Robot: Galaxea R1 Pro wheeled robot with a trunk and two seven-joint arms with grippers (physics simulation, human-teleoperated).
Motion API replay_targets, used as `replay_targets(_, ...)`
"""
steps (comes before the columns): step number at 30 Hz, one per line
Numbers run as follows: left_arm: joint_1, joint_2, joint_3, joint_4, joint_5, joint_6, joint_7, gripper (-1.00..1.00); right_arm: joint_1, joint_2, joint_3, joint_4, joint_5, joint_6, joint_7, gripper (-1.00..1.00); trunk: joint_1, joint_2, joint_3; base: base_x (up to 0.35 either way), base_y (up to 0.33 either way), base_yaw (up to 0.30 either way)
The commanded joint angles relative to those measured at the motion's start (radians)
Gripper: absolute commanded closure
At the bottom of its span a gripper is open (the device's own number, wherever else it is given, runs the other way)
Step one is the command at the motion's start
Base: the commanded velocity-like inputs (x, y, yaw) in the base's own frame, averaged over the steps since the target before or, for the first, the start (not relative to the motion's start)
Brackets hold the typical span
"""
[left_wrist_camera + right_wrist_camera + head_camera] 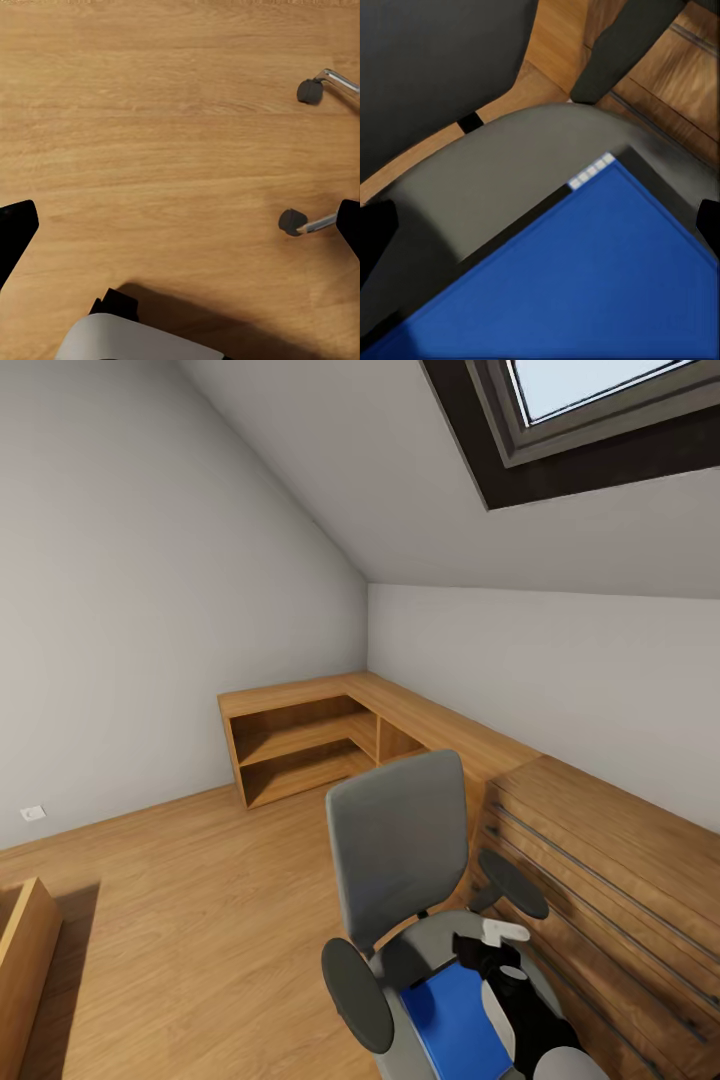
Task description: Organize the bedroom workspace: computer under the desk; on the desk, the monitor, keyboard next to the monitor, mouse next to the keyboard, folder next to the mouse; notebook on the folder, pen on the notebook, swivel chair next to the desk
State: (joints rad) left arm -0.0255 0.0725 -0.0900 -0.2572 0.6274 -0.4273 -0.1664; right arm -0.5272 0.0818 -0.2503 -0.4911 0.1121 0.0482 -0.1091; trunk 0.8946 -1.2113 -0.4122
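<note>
Now the right gripper [540, 225] hangs with its jaws apart just above the blue folder [585, 277] lying flat on the seat of the swivel chair [400, 850], so the folder pickup is in hand, and next it should descend to one edge and close

Low wooden shelving [310, 745] lines white attic walls [150, 610].
</note>
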Motion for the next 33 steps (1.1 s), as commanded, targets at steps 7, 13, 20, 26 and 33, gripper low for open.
replay_targets(7,-0.001,0.0,-0.008,0.001,0.011,-0.013,-0.001,-1.0,0.0,0.0,-0.005,-0.003,0.011,0.014,-0.008,-1.0,0.019,-0.036,-0.017,0.001,0.0,0.0)
replay_targets(13,-0.001,0.0,-0.008,0.001,0.011,-0.015,-0.001,-1.0,0.0,0.0,-0.004,-0.003,0.011,0.015,-0.01,-1.0,0.042,-0.078,-0.036,0.0,0.0,0.0)
replay_targets(20,-0.001,0.0,-0.008,0.001,0.011,-0.016,-0.001,-1.0,0.0,0.0,-0.004,-0.003,0.01,0.013,-0.01,-1.0,0.069,-0.127,-0.057,0.0,0.0,0.0)
replay_targets(26,-0.001,0.0,-0.008,0.001,0.011,-0.016,-0.001,-1.0,0.0,0.0,-0.004,-0.004,0.01,0.011,-0.011,-1.0,0.092,-0.169,-0.076,0.0,0.0,0.0)
replay_targets(33,-0.001,0.012,-0.008,-0.02,0.011,-0.015,0.002,-1.0,0.0,0.0,-0.004,-0.005,0.009,0.007,-0.011,-1.0,0.119,-0.218,-0.098,0.0,0.0,0.0)
